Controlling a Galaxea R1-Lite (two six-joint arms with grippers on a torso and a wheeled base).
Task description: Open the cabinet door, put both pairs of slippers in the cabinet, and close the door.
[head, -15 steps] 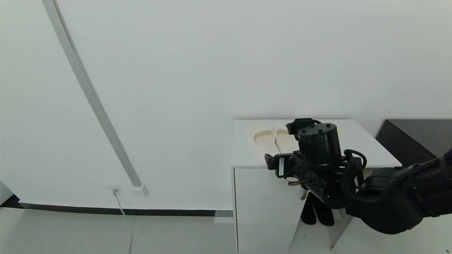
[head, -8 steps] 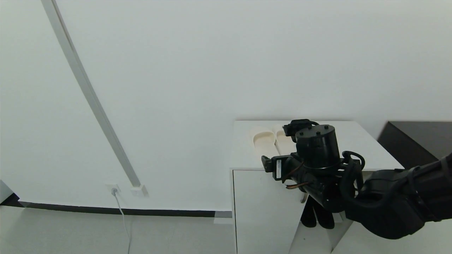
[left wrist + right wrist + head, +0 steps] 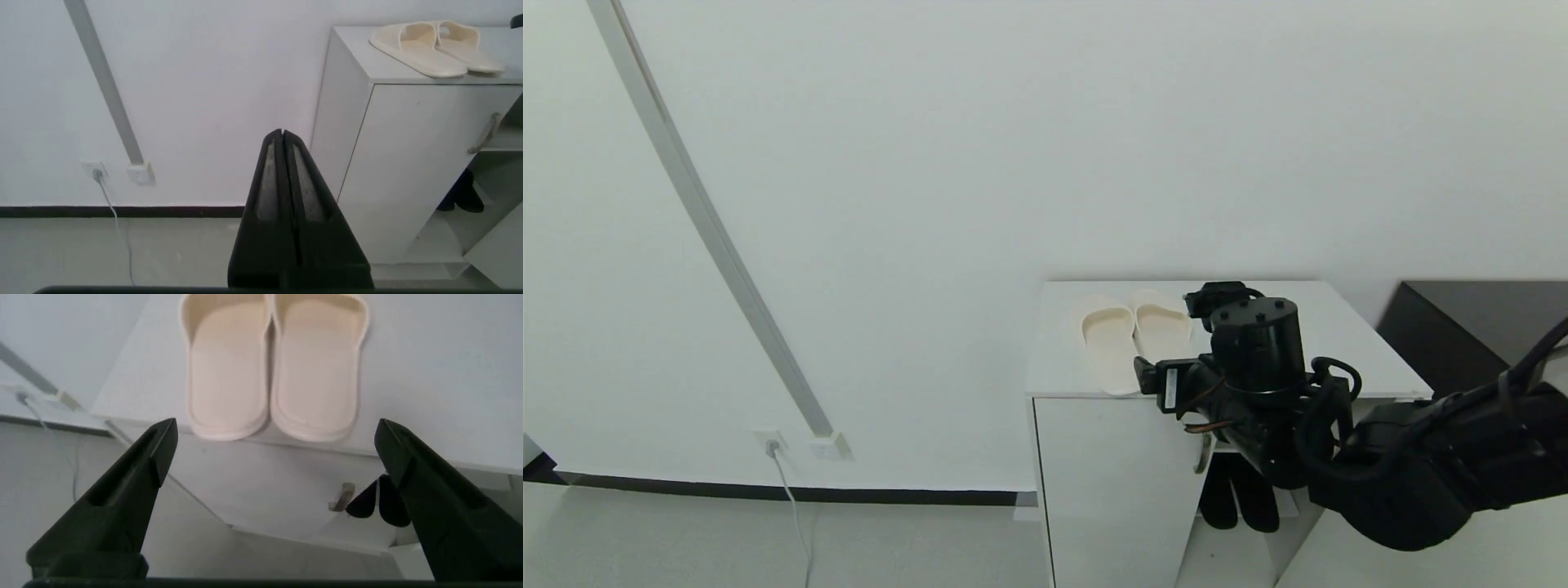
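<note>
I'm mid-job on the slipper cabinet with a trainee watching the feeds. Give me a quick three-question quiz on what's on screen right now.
1. True or false: the pair of cream slide slippers lies on top of the white cabinet.
2. Multiple choice: where is the pair of black slippers? A) on the floor beside the wall socket; B) inside the cabinet, on a shelf; C) on top of the cabinet.
3. Short answer: which is shut, the left gripper or the right gripper?

Key: 1 true; 2 B; 3 the left gripper. The right one is spread open above the cream pair.
</note>
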